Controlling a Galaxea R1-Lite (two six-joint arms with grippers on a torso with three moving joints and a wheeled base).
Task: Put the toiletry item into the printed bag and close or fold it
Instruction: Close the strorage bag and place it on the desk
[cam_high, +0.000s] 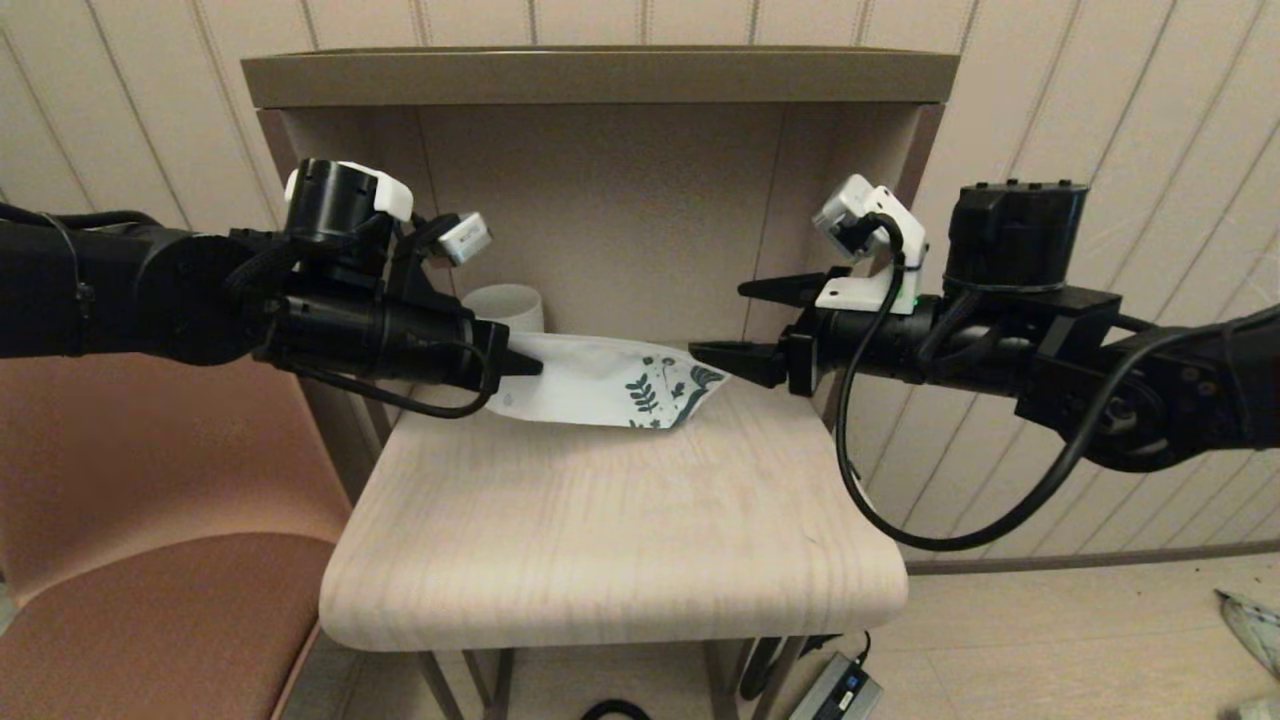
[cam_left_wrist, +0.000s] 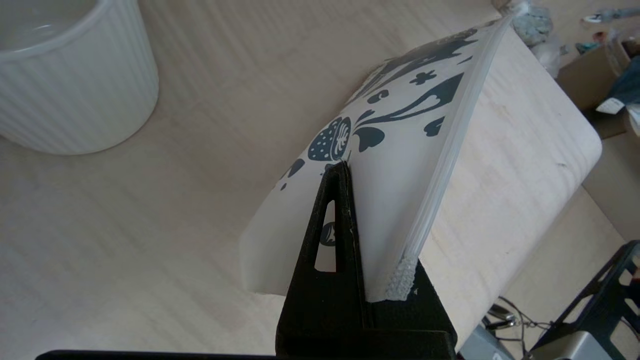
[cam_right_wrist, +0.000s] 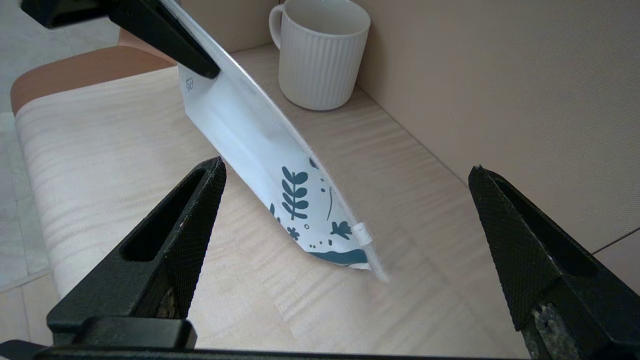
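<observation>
Jaws of left gripper clamping plain end of printed bag, holding it tilted, printed corner clear of table; jaws of right gripper standing apart beside that corner. Toiletry item not showing anywhere. Risk: bag slipping from narrow pinch. Right wrist view alone showing zipper slider; mug standing behind.

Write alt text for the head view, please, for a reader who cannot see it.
The left hand holds one end of a white bag with a leaf print, lifted above a pale wooden table. The right hand is open, close to the bag's printed end. A white mug stands behind.
</observation>
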